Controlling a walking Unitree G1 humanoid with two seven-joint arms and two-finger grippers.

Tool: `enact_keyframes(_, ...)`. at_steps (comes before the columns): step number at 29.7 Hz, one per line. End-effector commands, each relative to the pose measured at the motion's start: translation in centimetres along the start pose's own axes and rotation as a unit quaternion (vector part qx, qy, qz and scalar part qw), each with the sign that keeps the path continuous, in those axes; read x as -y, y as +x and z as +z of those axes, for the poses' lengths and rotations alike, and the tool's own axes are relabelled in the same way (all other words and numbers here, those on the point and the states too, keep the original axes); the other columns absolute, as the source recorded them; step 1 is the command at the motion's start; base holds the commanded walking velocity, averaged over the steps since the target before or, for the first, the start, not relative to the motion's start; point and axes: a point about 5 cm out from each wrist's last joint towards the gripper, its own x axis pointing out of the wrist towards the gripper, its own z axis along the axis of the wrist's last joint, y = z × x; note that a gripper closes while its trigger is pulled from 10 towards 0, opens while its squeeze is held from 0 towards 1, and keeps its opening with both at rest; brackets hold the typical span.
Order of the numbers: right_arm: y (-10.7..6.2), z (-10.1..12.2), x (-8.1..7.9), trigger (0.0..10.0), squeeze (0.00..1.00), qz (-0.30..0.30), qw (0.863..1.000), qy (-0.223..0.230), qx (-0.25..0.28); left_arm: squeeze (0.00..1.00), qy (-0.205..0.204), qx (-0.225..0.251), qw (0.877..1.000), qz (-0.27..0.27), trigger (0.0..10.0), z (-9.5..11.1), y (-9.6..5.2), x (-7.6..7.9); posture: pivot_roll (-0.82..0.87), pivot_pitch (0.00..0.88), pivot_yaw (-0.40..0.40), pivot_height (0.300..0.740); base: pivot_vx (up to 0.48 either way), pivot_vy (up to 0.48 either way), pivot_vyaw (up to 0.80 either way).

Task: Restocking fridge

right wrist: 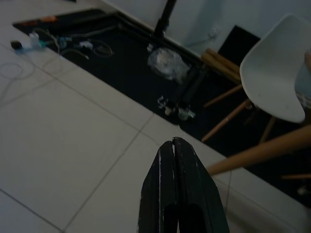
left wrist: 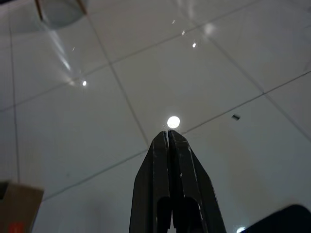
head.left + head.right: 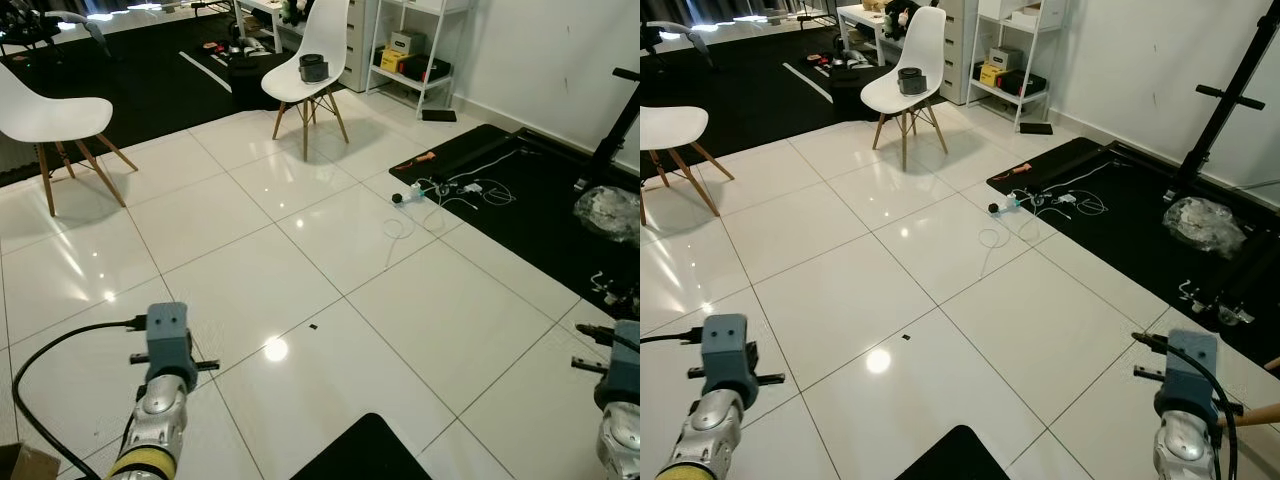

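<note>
The left claw [image 2: 168, 133] has its two black fingers pressed together with nothing between them, pointing down at glossy white floor tiles [image 3: 300, 260] where a ceiling light glints. A corner of a brown cardboard box [image 2: 17, 206] lies near it on the floor. The right claw [image 1: 174, 143] is likewise closed tight and empty, aimed over the tiles toward a black floor mat [image 1: 121, 63].

Both silver forearms, the left arm [image 3: 160, 400] and the right arm [image 3: 1185, 420], are held low in front of the robot, each capped with a blue-grey wrist block; a black cable [image 3: 40, 380] loops off the left one.

Farther out, a tangle of white cables and small gadgets [image 3: 450, 190] lies at the mat's edge, with a crumpled clear plastic bag [image 3: 1202, 224] on the mat by a black stand [image 3: 1225, 100]. One white shell chair [image 3: 315, 60] with wooden legs carries a dark round object [image 3: 314, 67]; another white chair [image 3: 50, 115] stands off to the left. A white shelf unit [image 3: 415, 50] holding yellow boxes is against the wall. No fridge or groceries can be made out.
</note>
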Motion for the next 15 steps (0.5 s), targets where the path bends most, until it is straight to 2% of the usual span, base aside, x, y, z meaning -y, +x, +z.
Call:
enact_keyframes(1,-0.8,-1.6,-0.6,10.0,0.00,0.012,0.999,-0.010,-0.032,0.00,0.005,-0.031,0.999,0.013,10.0,-1.2,-0.4,-1.0,0.02,0.041,0.001,0.740,0.000,0.000,0.00)
enact_keyframes(2,-0.8,-1.6,-0.6,10.0,0.00,0.012,0.999,-0.010,-0.032,0.00,0.005,-0.031,0.999,0.013,10.0,-1.2,-0.4,-1.0,0.02,0.041,0.001,0.740,0.000,0.000,0.00)
enact_keyframes(3,-1.3,-2.4,-1.4,10.0,0.00,0.027,0.999,-0.016,-0.044,0.00,0.012,-0.044,0.999,0.006,10.0,-1.9,-0.6,-0.7,0.02,0.042,0.002,0.740,0.000,0.000,0.00)
enact_keyframes(5,-1.3,-2.4,-1.4,10.0,0.00,0.027,0.999,-0.016,-0.044,0.00,0.012,-0.044,0.999,0.006,10.0,-1.9,-0.6,-0.7,0.02,0.042,0.002,0.740,0.000,0.000,0.00)
enact_keyframes(8,-3.8,-4.5,-5.7,10.0,0.00,0.109,0.991,-0.036,-0.067,0.00,0.021,-0.075,0.996,-0.053,10.0,-3.6,-1.3,2.1,0.02,0.042,0.004,0.740,0.000,0.000,0.00)
enact_keyframes(9,-4.8,-4.8,-7.6,10.0,0.00,0.143,0.987,-0.041,-0.066,0.00,0.021,-0.079,0.994,-0.075,10.0,-3.9,-1.4,3.2,0.02,0.042,0.004,0.740,0.000,0.000,0.00)
enact_keyframes(11,-5.9,-4.8,-9.7,10.0,0.00,0.183,0.980,-0.041,-0.059,0.00,0.023,-0.079,0.991,-0.104,10.0,-3.9,-1.5,4.6,0.02,0.041,0.003,0.740,0.000,0.000,0.00)
enact_keyframes(12,-6.3,-4.6,-10.5,10.0,0.00,0.197,0.978,-0.038,-0.054,0.00,0.026,-0.076,0.990,-0.118,10.0,-3.8,-1.5,5.3,0.02,0.042,0.005,0.740,0.000,0.000,0.00)
enact_keyframes(14,-6.4,-4.5,-11.0,10.0,0.00,0.204,0.977,-0.035,-0.051,0.00,0.027,-0.074,0.989,-0.126,10.0,-3.7,-1.5,5.6,0.02,0.042,0.005,0.740,0.000,0.000,0.00)
enact_keyframes(15,-6.7,-4.2,-11.8,10.0,0.00,0.220,0.974,-0.031,-0.043,0.00,0.026,-0.073,0.987,-0.140,10.0,-3.6,-1.5,6.3,0.02,0.042,0.005,0.740,0.000,0.000,0.00)
